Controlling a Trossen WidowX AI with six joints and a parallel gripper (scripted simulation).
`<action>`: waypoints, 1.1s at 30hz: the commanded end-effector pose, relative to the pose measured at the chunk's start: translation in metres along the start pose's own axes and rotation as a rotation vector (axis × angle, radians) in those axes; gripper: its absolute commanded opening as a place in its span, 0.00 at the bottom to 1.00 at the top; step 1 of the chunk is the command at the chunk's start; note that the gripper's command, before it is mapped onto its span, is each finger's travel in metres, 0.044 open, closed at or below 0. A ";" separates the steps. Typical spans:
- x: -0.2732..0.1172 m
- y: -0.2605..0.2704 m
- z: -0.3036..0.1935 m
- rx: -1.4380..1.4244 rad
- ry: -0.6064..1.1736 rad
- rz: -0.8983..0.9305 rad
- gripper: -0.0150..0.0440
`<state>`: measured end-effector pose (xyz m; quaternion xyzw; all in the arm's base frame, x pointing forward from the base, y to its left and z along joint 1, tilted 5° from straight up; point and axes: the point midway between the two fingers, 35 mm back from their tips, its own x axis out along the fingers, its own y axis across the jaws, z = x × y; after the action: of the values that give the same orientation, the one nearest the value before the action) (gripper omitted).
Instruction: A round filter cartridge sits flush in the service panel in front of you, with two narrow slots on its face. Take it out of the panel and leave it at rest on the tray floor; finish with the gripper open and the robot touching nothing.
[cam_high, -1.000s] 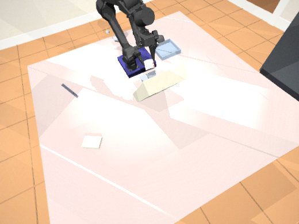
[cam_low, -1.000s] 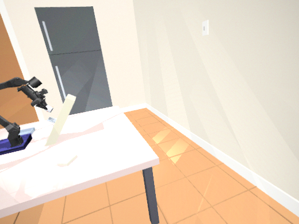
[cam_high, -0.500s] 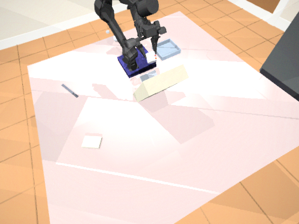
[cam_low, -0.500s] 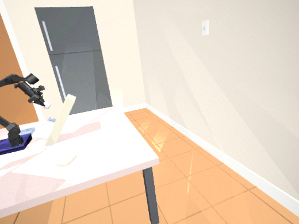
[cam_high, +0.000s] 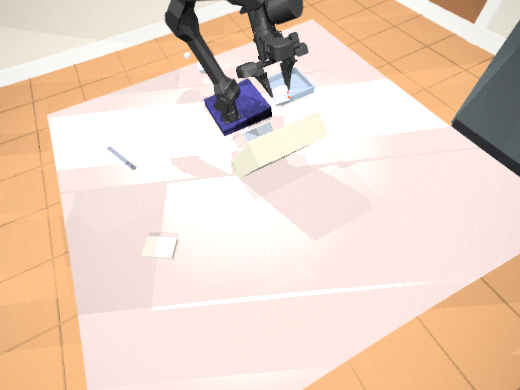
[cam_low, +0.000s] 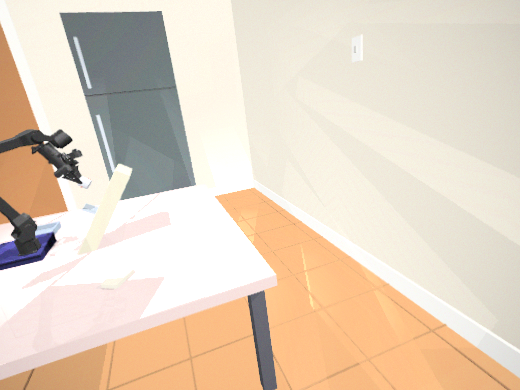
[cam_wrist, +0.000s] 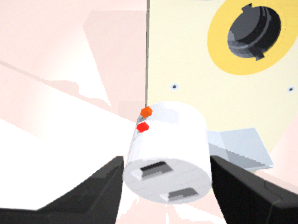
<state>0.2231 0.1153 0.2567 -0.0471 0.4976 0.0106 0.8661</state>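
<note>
The white round cartridge (cam_high: 281, 95) (cam_low: 86, 183) (cam_wrist: 172, 135) is out of the panel, in the air. Its face with two slots points at the wrist camera, and orange and red marks show on its side. My gripper (cam_high: 280, 92) (cam_wrist: 166, 163) is shut on it, one finger on each side. The cream panel (cam_high: 290, 139) (cam_low: 107, 210) (cam_wrist: 185, 55) stands tilted; its yellow-ringed round hole (cam_wrist: 254, 32) is empty. The light-blue tray (cam_high: 308, 92) (cam_low: 56, 228) lies beside the arm's base. In the top view the cartridge overlaps the tray's near left corner, but it hangs well above the table.
The dark blue base block (cam_high: 245, 102) (cam_low: 40, 254) carries the arm. A grey-blue flat piece (cam_high: 257, 131) (cam_low: 90, 208) (cam_wrist: 245, 145) lies at the panel's robot side. A thin grey bar (cam_high: 121, 157) and a small cream plate (cam_high: 161, 247) (cam_low: 117, 281) lie farther off on the table.
</note>
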 end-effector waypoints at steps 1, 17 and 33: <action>0.001 0.015 0.000 0.006 -0.011 -0.001 0.25; -0.017 0.080 -0.032 -0.410 0.003 0.239 0.25; -0.049 0.149 -0.091 -0.867 -0.003 0.509 0.25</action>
<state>0.1259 0.2442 0.2449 -0.2567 0.4542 0.3849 0.7614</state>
